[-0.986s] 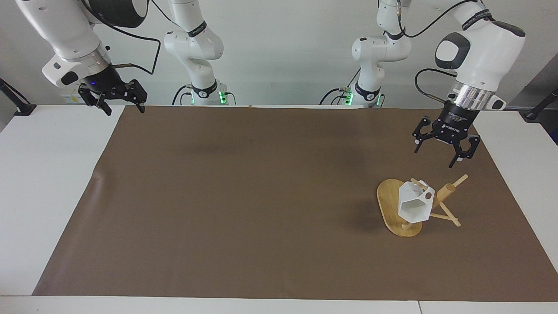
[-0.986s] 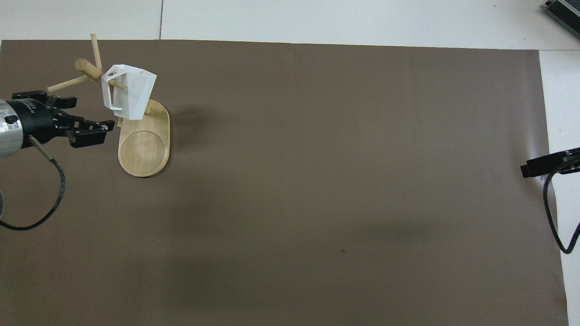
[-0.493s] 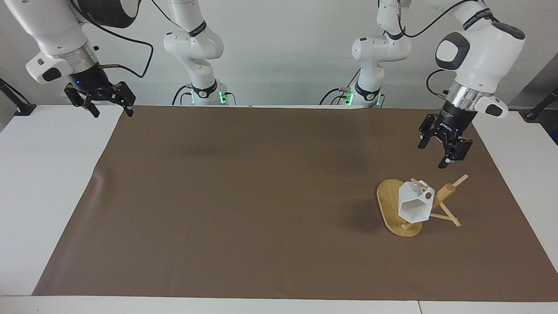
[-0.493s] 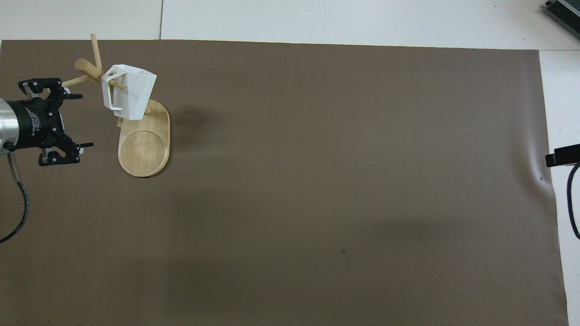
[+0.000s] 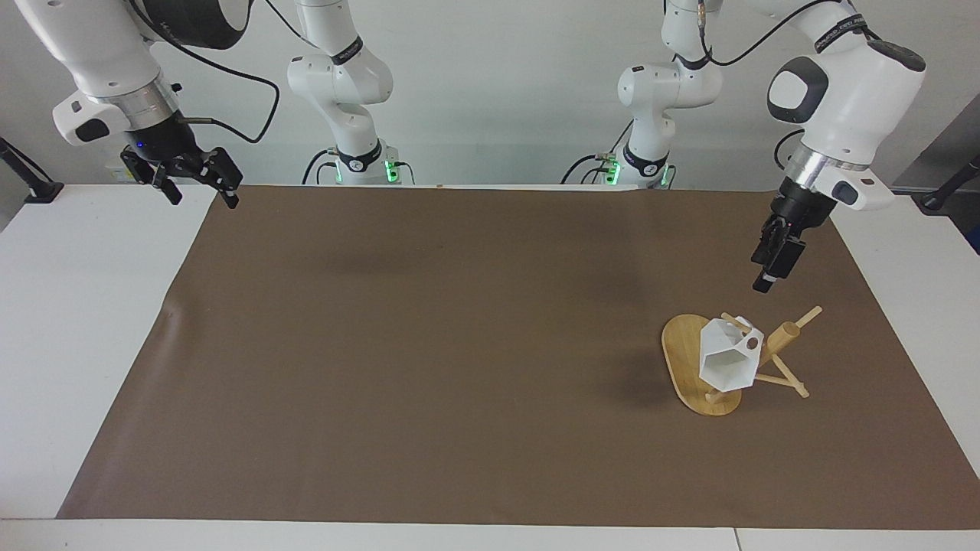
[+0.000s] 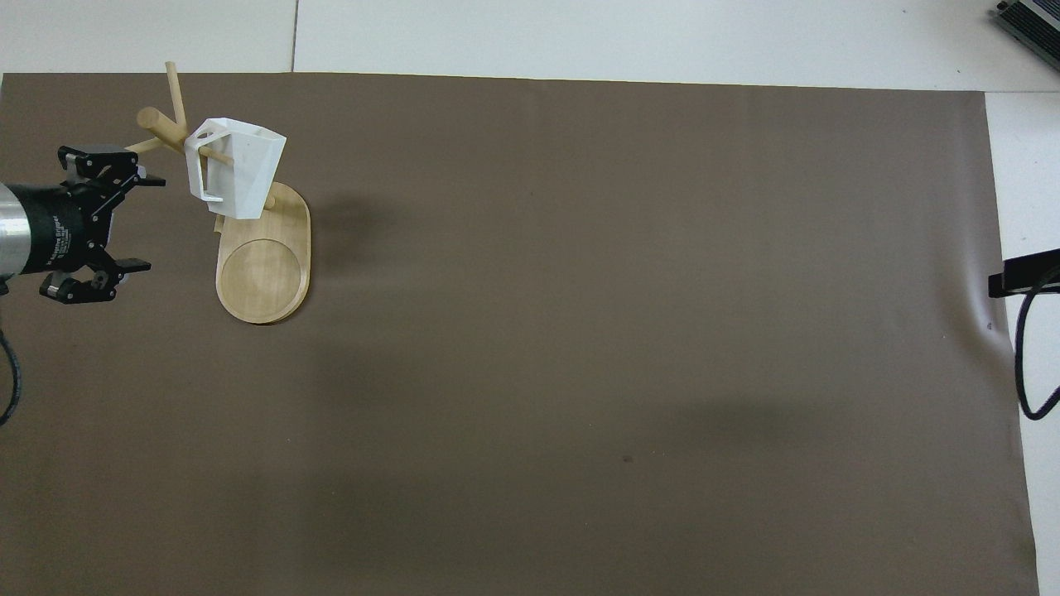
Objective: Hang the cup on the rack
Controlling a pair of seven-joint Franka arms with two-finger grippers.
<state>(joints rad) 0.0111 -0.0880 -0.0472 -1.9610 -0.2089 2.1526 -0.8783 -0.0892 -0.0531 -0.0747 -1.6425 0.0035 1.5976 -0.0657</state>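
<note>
Final step: the cup (image 5: 725, 361) is hung on a peg of the rack (image 5: 689, 360), below the spread, empty left claw (image 5: 768, 269); the spread right claw (image 5: 195, 187) is held well apart; only withdrawal seems required

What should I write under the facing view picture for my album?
White cup hangs on the bamboo rack; both arms are clear, fingers open.

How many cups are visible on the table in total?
1. The white cup hangs by its handle on a peg of the bamboo rack, toward the left arm's end of the table. No other cup is in view, and nothing large enough to hide one.
</note>
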